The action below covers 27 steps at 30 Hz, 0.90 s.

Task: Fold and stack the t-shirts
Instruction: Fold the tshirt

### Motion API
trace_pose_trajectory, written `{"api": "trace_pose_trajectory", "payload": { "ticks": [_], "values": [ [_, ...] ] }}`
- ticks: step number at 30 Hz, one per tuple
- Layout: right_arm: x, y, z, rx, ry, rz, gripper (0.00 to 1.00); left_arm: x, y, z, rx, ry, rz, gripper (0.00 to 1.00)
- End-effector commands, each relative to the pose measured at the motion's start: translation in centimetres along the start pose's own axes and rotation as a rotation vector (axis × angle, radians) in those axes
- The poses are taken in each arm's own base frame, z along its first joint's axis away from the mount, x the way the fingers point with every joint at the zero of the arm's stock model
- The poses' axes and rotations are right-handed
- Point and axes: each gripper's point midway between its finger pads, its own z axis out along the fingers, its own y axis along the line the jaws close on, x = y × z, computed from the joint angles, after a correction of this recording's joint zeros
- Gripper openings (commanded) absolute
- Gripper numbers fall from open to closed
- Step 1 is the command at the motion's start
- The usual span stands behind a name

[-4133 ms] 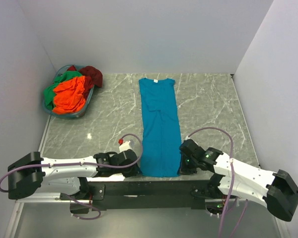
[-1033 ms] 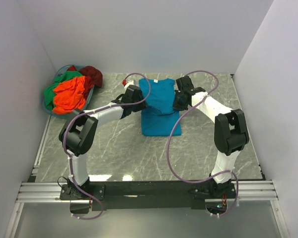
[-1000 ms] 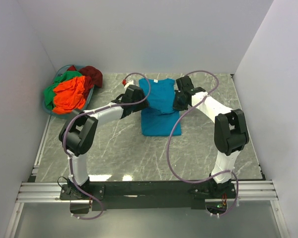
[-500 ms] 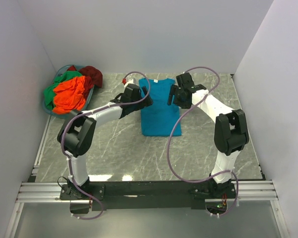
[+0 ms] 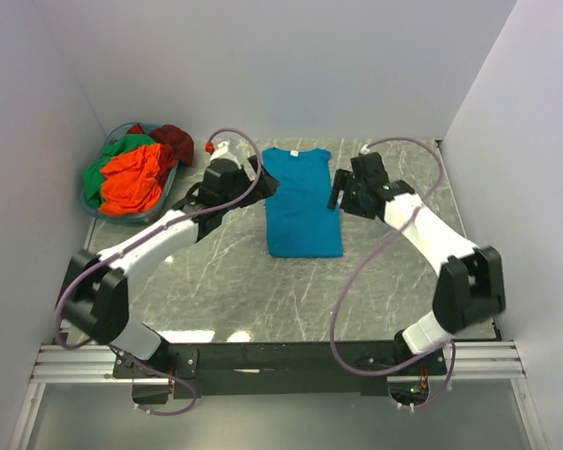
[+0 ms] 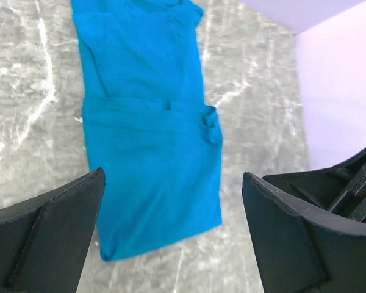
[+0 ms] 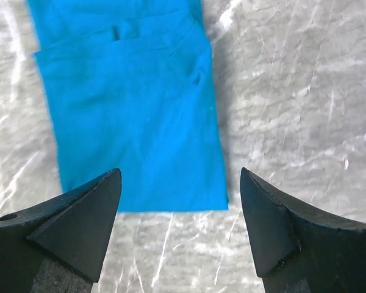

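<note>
At the far left of the table [image 5: 394, 272], the round basket [image 5: 122, 217] holds the waiting t-shirts: an orange t-shirt [image 5: 131, 178] on top, a green t-shirt [image 5: 122, 147] behind it and a dark red t-shirt [image 5: 175, 141] draped over the far rim.

The left gripper [image 5: 251, 174] has let go and drawn back to the left of the teal-blue t-shirt [image 5: 303, 202]. A second ago it was down on the cloth's left edge. Its arm reaches long and diagonal from the base, and the wrist view shows its fingers [image 6: 55, 238] spread wide with nothing between them.

A few seconds ago the teal-blue t-shirt lay as one long strip running to the near edge. Its hem has since been carried up over the body, and it is now a short rectangle at the far centre. The hem edge lies across it well short of the collar, with small puckers at that edge. That fold looks finished. Probably one more fold remains before the shirt can start the stack.

The right gripper [image 5: 338, 192] has likewise released and pulled off to the right of the cloth, its arm bent at the elbow. Its fingers [image 7: 274, 226] are wide apart and empty.
</note>
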Motion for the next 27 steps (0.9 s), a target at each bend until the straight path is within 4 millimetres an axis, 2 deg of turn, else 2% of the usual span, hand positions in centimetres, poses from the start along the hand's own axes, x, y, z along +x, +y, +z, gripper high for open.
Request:
{"api": "trace_pose_trajectory", "payload": {
  "ticks": [1, 2, 3, 5, 6, 8, 12, 15, 16, 17, 18, 23, 26, 27],
  "values": [
    [0.1, 0.1, -2.3, -0.058, -0.072, 0.036, 0.85, 0.9, -0.5, -1.9, 0.05, 0.027, -0.007, 0.99],
    [0.2, 0.1, -2.9, -0.074, -0.086, 0.041, 0.85, 2.4, 0.3, -1.9, 0.043, 0.068, -0.027, 0.99],
    [1.4, -0.5, -2.7, -0.065, -0.065, 0.042, 0.85, 3.1, 0.7, -1.9, 0.034, 0.084, -0.038, 1.0],
    [2.3, -0.8, -3.1, -0.071, -0.062, 0.046, 0.85, 5.5, 1.3, -2.1, 0.045, 0.149, -0.058, 0.99],
    [3.3, -1.3, -2.9, -0.059, -0.044, 0.046, 0.85, 6.1, 1.6, -2.1, 0.04, 0.162, -0.063, 0.99],
    [3.9, -1.5, -3.2, -0.062, -0.047, 0.048, 0.85, 7.8, 2.1, -2.4, 0.037, 0.194, -0.073, 0.99],
    [5.8, -2.4, -2.7, -0.054, -0.016, 0.054, 0.85, 9.6, 3.0, -2.1, -0.003, 0.24, -0.091, 1.0],
    [6.9, -2.6, -2.1, -0.049, 0.011, 0.061, 0.85, 11.7, 3.4, -1.4, -0.029, 0.296, -0.082, 0.97],
    [7.1, -2.7, -1.9, -0.045, 0.018, 0.066, 0.85, 12.7, 3.9, -1.0, -0.047, 0.32, -0.081, 0.9],
    [7.3, -2.7, -1.6, -0.046, 0.027, 0.063, 0.85, 13.1, 3.8, -0.7, -0.048, 0.331, -0.077, 0.87],
    [7.4, -2.6, -1.5, -0.052, 0.029, 0.063, 0.85, 14.3, 4.7, -0.6, -0.083, 0.369, -0.072, 0.83],
    [7.8, -2.7, -0.7, -0.038, 0.056, 0.046, 0.85, 15.7, 4.9, 0.0, -0.075, 0.403, -0.081, 0.74],
    [7.6, -2.6, -0.2, -0.036, 0.059, 0.045, 0.85, 15.8, 5.1, 0.4, -0.087, 0.398, -0.081, 0.6],
    [7.8, -2.3, -0.1, -0.053, 0.069, 0.042, 0.85, 15.9, 5.4, 0.5, -0.098, 0.397, -0.081, 0.49]
  ]
}}
